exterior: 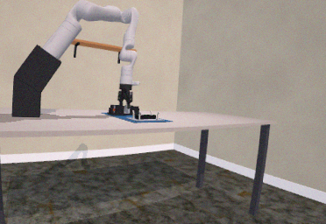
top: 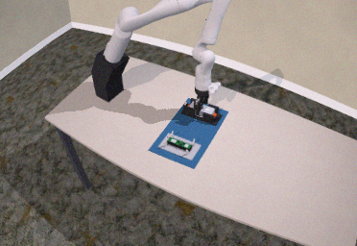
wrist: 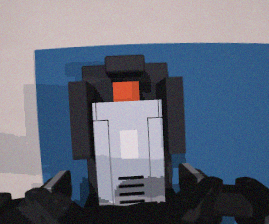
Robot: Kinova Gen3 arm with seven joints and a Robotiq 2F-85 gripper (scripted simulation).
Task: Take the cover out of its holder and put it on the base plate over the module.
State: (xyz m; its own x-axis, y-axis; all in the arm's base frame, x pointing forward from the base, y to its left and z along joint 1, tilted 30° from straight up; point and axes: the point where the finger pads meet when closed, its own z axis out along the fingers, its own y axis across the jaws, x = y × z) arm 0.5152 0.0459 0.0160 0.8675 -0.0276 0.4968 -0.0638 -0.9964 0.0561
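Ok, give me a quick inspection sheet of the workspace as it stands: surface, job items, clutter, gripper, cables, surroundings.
Surface: pale table carrying a blue mat.
Job's things: grey cover seated in its black holder; green module uncovered on the white base plate.
Clutter: nothing seen.
Gripper: gripper open, empty, low over the cover, fingers either side.
Cables: nothing seen.
Surroundings: beige walls, patterned floor, orange wall rail.
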